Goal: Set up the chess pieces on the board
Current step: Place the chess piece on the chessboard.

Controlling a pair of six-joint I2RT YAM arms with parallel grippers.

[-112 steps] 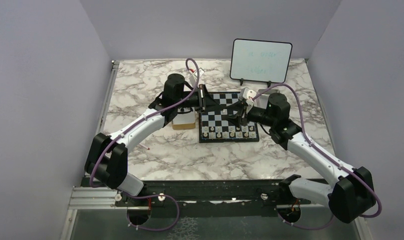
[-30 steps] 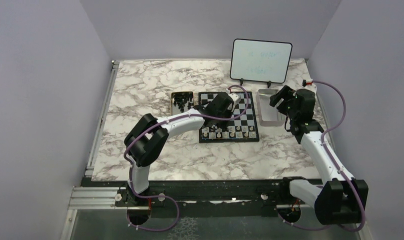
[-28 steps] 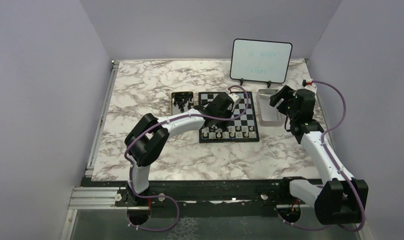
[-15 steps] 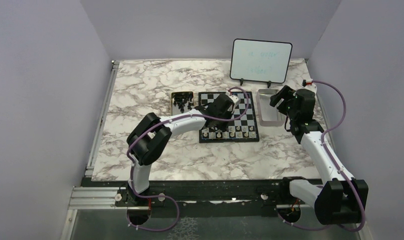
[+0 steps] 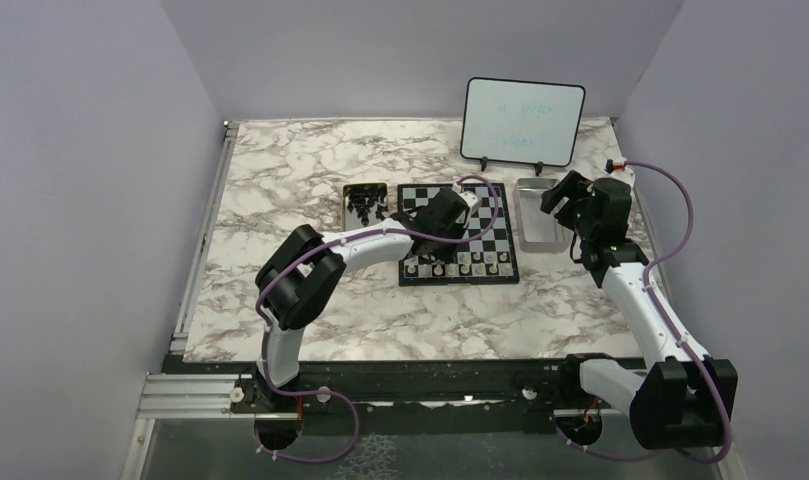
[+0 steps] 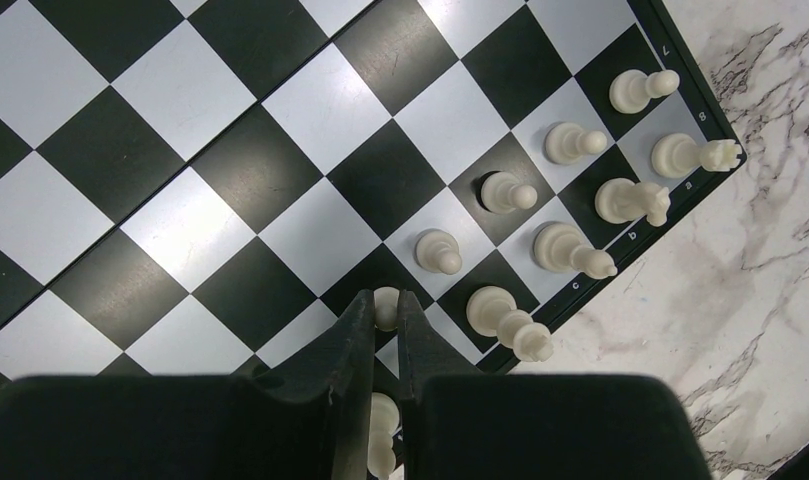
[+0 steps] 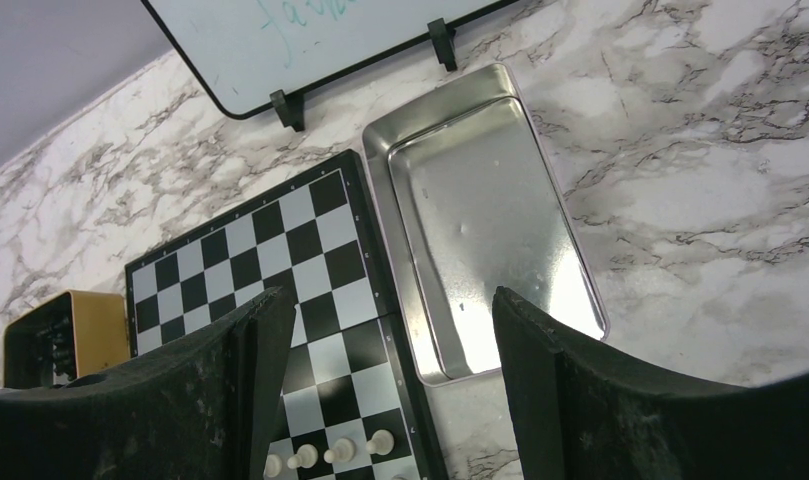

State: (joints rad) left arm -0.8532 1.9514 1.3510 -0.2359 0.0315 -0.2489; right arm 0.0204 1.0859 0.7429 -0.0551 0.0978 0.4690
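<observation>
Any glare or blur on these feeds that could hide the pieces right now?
Left wrist: a bright sheen washes the flat black-and-white chessboard near its fingers, but the cream-white chess pieces are sharp. Right wrist: the shiny metal tray shows soft reflections only. Top external: even light, pieces too small to tell apart.

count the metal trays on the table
2. A silver tray lies just right of the board in the top view. A gold-toned tray lies just left of the board, holding black pieces. None seems hidden.
</observation>
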